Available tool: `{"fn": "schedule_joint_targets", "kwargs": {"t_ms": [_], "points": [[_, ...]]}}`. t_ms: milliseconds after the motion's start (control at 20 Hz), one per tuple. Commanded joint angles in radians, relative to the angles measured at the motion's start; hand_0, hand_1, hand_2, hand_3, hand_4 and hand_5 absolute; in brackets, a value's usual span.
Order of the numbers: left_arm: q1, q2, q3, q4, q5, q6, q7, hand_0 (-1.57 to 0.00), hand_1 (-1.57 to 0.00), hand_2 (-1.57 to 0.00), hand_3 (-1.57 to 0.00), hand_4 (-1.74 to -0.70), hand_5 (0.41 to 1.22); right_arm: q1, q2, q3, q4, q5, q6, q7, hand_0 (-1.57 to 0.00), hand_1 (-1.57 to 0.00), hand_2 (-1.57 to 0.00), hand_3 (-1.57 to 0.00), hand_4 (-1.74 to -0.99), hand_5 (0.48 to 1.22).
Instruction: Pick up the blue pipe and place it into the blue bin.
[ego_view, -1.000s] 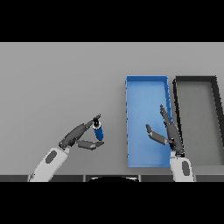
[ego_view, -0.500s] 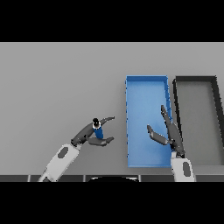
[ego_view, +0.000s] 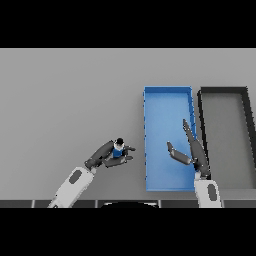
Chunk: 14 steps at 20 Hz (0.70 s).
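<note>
Grey table (ego_view: 65, 90) fills the view, bare across its left and far parts. At lower left, the left arm is seen coming in from the bottom edge, and the left hand (ego_view: 106, 154) is closed around the blue pipe (ego_view: 118, 149), with fingers and thumb curled about it. The pipe is held roughly upright, its dark top end showing above the fingers, and it sits to the left of the blue bin (ego_view: 167, 92), near the bin's left wall but apart from it. Nothing is seen lying between the pipe and that wall. The blue bin is a long rectangular tray placed right of centre. Over its near right part the right hand (ego_view: 192, 152) is held with fingers straight and spread, thumb out to the left, gripping nothing; part of the bin's floor and right wall is covered by it. Just beside the blue bin, on its right, a black bin (ego_view: 224, 91) of similar shape is set.
</note>
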Motion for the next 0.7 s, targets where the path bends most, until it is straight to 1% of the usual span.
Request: {"fn": "schedule_joint_targets", "kwargs": {"t_ms": [0,50,100,150,300,350,500,550,650], "points": [[0.006,0.002,-0.005,-0.003,-0.005,0.002,-0.007,-1.41,-1.43,-1.44,-1.4,-1.68,1.168,0.005,0.001,0.003,0.004,0.007,-0.002,-0.017,0.0,0.0,0.0,0.0,-1.281,0.663],[0.003,0.008,-0.005,-0.031,-0.001,0.004,-0.006,-1.44,-1.46,-1.47,-1.42,-1.69,1.179,-0.007,0.001,-0.002,0.018,0.001,0.0,-0.013,0.0,0.0,0.0,0.0,-1.281,0.662],[0.001,0.0,-0.007,-0.053,0.006,0.007,-0.023,-1.47,-1.48,-1.49,-1.43,-1.7,1.187,-0.003,-0.003,-0.006,0.014,-0.007,0.006,-0.02,0.0,0.0,0.0,0.0,-1.279,0.656],[-0.014,-0.011,-0.008,-0.062,0.006,0.011,-0.026,-1.49,-1.5,-1.51,-1.44,-1.7,1.194,-0.014,-0.002,-0.011,0.026,-0.012,0.005,-0.022,0.0,0.0,0.0,0.0,-1.279,0.657],[-0.039,-0.027,-0.015,-0.117,0.019,0.008,-0.027,-1.53,-1.53,-1.54,-1.45,-1.72,1.207,-0.006,-0.007,-0.003,0.02,0.008,0.002,-0.041,0.0,0.0,0.0,0.0,-1.275,0.666],[-0.054,-0.032,-0.017,-0.139,0.026,0.006,-0.006,-1.54,-1.54,-1.54,-1.45,-1.72,1.21,-0.009,-0.012,-0.011,0.027,0.003,0.003,-0.031,0.0,0.0,0.0,0.0,-1.277,0.673],[-0.084,-0.035,-0.02,-0.181,0.036,0.003,0.046,-1.55,-1.56,-1.56,-1.45,-1.72,1.215,-0.002,-0.014,-0.002,0.024,0.021,-0.001,-0.041,0.0,0.0,0.0,0.0,-1.275,0.683],[-0.088,-0.036,-0.025,-0.192,0.042,-0.001,0.068,-1.56,-1.56,-1.56,-1.45,-1.72,1.216,-0.01,-0.012,-0.001,0.026,0.024,-0.004,-0.035,0.0,0.0,0.0,0.0,-1.272,0.684],[-0.089,-0.029,-0.029,-0.217,0.05,-0.007,0.087,-1.56,-1.56,-1.56,-1.44,-1.73,1.218,-0.008,-0.016,-0.006,0.028,0.017,0.0,-0.038,0.0,0.0,0.0,0.0,-1.271,0.687]]}}
